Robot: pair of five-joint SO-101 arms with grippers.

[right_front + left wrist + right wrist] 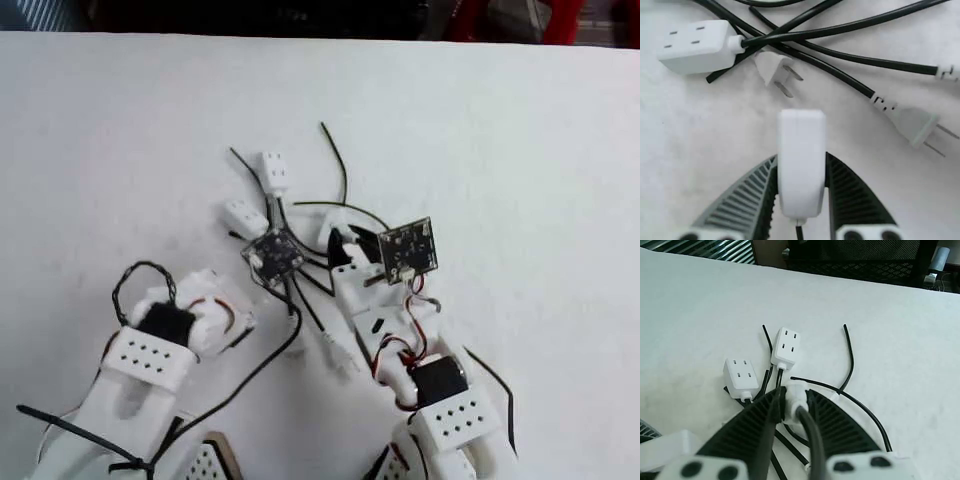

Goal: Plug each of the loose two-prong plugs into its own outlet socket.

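Our left end effector [801, 161] is closed on a white block [801, 132] that has a cord at its rear end. Ahead of it on the tabletop [700, 150] we see a socket [695, 45], a loose plug [771, 67] just beside it among crossing black cords [840, 30], and a second plug [912, 125] well apart. Our right end effector [795, 396] grips a white plug [792, 405]. Beyond it a near socket [741, 374] and a far socket [786, 345] lie close together, slots up.
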